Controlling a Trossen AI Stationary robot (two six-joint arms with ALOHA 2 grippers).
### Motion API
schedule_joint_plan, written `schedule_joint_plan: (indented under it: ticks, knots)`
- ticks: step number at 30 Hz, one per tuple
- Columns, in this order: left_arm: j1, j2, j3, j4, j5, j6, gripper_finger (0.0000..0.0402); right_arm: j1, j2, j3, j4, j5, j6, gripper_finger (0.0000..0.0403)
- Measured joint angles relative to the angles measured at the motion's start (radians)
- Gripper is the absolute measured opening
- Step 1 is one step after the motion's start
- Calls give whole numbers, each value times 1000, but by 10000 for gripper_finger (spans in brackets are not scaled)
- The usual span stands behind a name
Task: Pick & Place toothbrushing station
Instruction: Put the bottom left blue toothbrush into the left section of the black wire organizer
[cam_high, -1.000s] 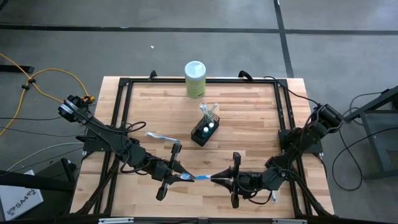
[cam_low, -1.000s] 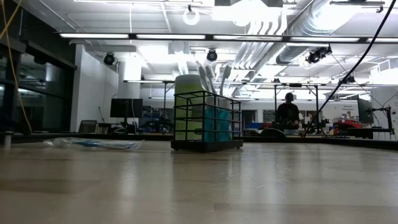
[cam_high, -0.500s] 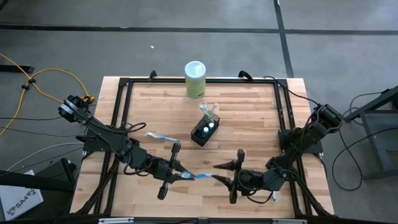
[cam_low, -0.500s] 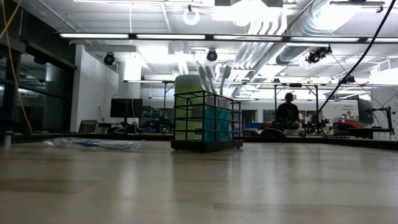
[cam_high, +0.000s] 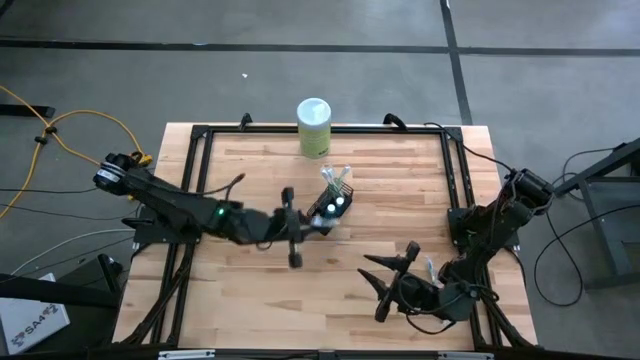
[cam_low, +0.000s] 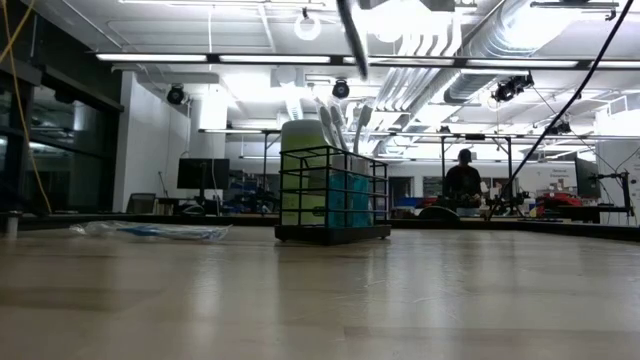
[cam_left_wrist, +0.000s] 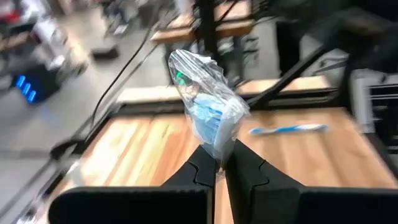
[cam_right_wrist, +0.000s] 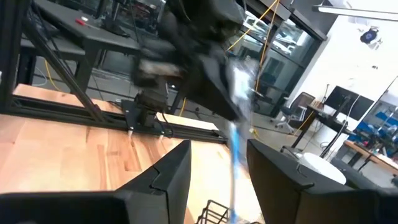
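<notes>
The black wire-mesh holder (cam_high: 331, 209) (cam_low: 332, 195) stands on the table's middle with toothbrushes and teal tubes in it. My left gripper (cam_high: 312, 223) (cam_left_wrist: 219, 163) is just left of the holder, shut on a toothbrush in a clear wrapper (cam_left_wrist: 208, 118) (cam_right_wrist: 235, 155). In the low view a thin dark shape (cam_low: 352, 40) slants down above the holder. My right gripper (cam_high: 385, 285) (cam_right_wrist: 217, 149) stands open near the front right, holding nothing. A wrapped toothbrush (cam_low: 155, 230) lies flat on the table. My left gripper pinches the wrapped toothbrush between its two fingers, just behind the crumpled blue end (cam_left_wrist: 214, 146), which sticks out past the fingertips. The fingers come nearly level from the table's left. The toothbrush is lifted clear of the table.
A pale green canister with a white lid (cam_high: 314, 127) (cam_low: 300, 165) stands at the far edge behind the holder. A black frame (cam_high: 200, 140) runs round the table top. The left wrist view shows a blue-and-white toothbrush (cam_left_wrist: 289, 129) lying flat on the wood.
My right gripper has opened and let go of the toothbrush that both grippers held near the front edge, then swung toward the right. My left gripper has carried the toothbrush toward the far edge and right, up to the holder, turning as it went.
</notes>
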Motion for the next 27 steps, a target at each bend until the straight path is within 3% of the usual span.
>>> schedule_joint_plan:
  ticks: [6,12,19,27]
  knots:
    - [71,-2,0,-93,-14,-120,6,22,0,0,-1,16,12,145]
    - [80,-2,0,-180,-113,-197,6,27,0,0,-40,17,52,145]
    - [62,-2,-4,-184,-113,-223,6,28,0,0,-39,15,56,142]
    - [39,-20,-95,-175,-203,-300,6,28,0,0,-39,12,75,142]
